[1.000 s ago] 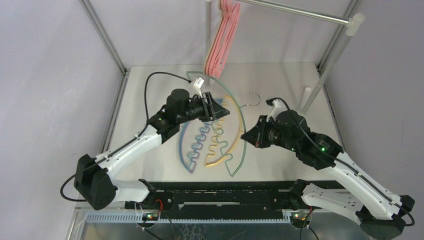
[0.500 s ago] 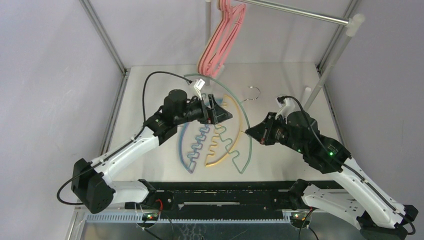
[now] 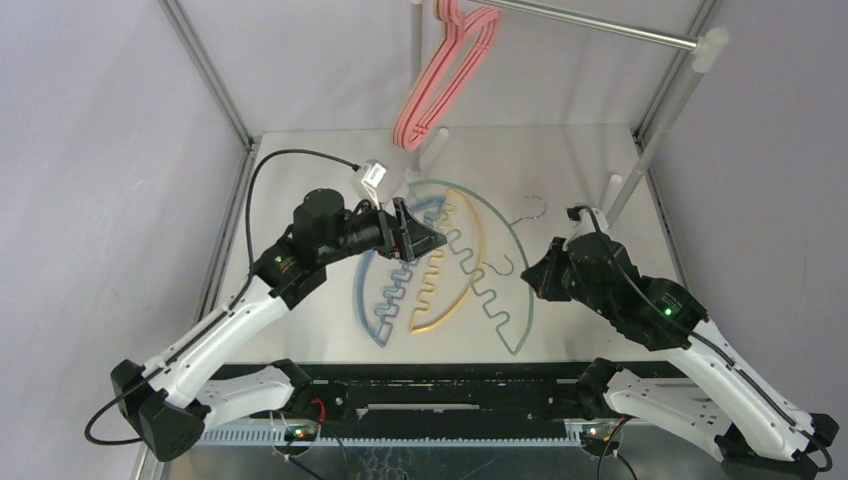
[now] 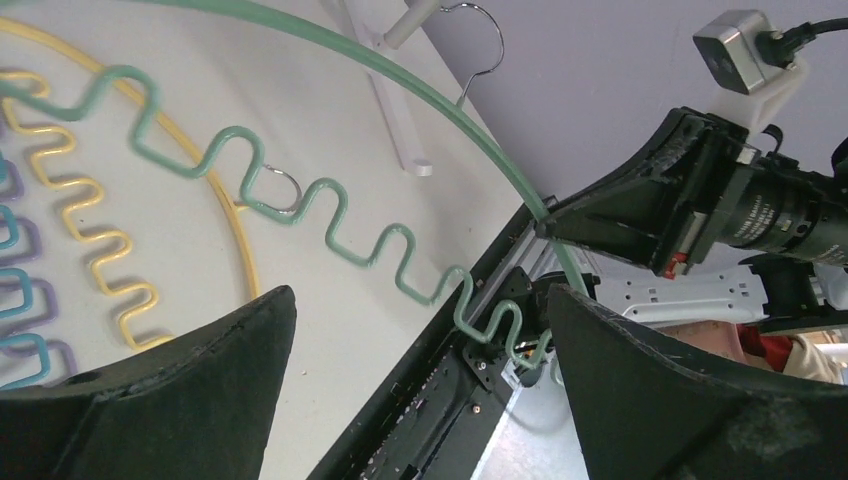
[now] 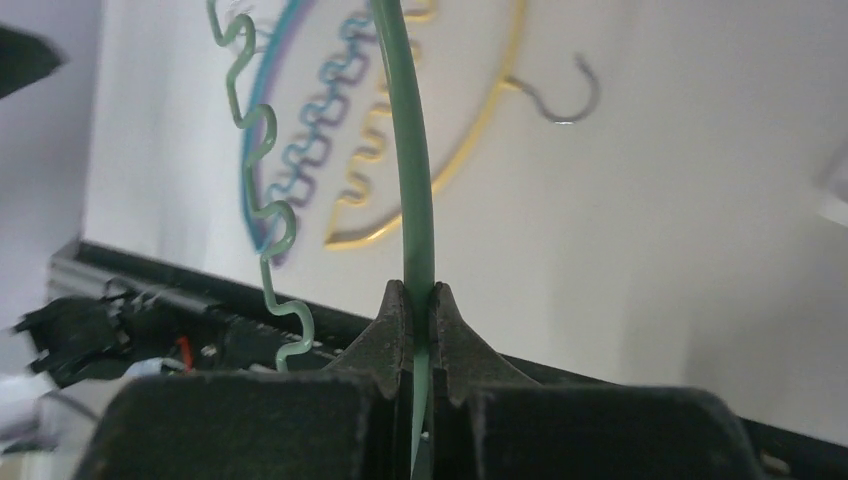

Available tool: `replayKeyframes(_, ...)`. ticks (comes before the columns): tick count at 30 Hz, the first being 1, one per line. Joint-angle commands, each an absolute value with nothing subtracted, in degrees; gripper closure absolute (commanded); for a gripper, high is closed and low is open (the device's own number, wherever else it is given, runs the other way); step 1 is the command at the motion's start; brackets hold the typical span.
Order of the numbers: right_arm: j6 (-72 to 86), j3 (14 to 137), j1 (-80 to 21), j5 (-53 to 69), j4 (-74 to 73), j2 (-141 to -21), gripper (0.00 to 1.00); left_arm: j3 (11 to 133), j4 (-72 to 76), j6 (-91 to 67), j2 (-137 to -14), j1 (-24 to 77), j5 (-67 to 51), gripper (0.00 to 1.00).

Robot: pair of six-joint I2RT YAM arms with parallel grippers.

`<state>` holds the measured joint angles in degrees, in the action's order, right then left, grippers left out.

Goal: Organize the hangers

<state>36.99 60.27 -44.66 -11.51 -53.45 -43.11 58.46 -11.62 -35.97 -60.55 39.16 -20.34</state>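
My right gripper (image 3: 532,272) is shut on the arc of the green hanger (image 3: 505,228), and its fingers pinch the thin green rod (image 5: 405,150) in the right wrist view. The green wavy bar (image 4: 330,215) hangs a little above the table. My left gripper (image 3: 432,240) stands wide open with nothing between its fingers (image 4: 250,340), to the left of the green hanger. The yellow hanger (image 3: 468,285) and the blue hanger (image 3: 364,300), with a purple one (image 4: 30,240) under it, lie flat on the table. Several pink hangers (image 3: 440,85) hang tilted from the rail.
The grey metal rail (image 3: 590,25) crosses the top right, on a white pole (image 3: 650,130) with a foot (image 3: 612,188) on the table. A metal hook (image 5: 570,105) lies on the table beside the yellow hanger. Black arm mounts (image 3: 450,385) line the near edge.
My left gripper has opened wide and drawn back to the left. The right gripper has pulled the green hanger to the right and nearer. The pink hangers have swung on the rail.
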Motion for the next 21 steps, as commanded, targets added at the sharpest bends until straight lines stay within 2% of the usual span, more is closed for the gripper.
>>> replayKeyframes(1,38.92,62.36,-44.38,-24.42,-56.61,-40.56,1.0,57.56,-13.18,-33.84,-57.12,39.38,-18.63,0.01)
replayKeyframes(6,36.87,65.22,-44.3,-37.49,-57.77,-40.23,1.0,56.5,-14.68,-33.64,-54.72,39.38,-17.96,0.01)
replayKeyframes(12,23.31,73.87,-43.39,-52.67,-50.23,-45.05,1.0,54.76,-15.66,-34.09,-52.17,39.38,-17.46,0.01)
replayKeyframes(17,5.96,78.68,-40.65,-56.85,-34.25,-49.64,1.0,54.3,-17.72,-33.41,-50.45,39.39,-16.66,0.0)
replayKeyframes(21,-1.69,82.33,-36.87,-55.04,-26.6,-53.77,1.0,54.03,-18.92,-33.14,-49.47,39.38,-16.16,0.0)
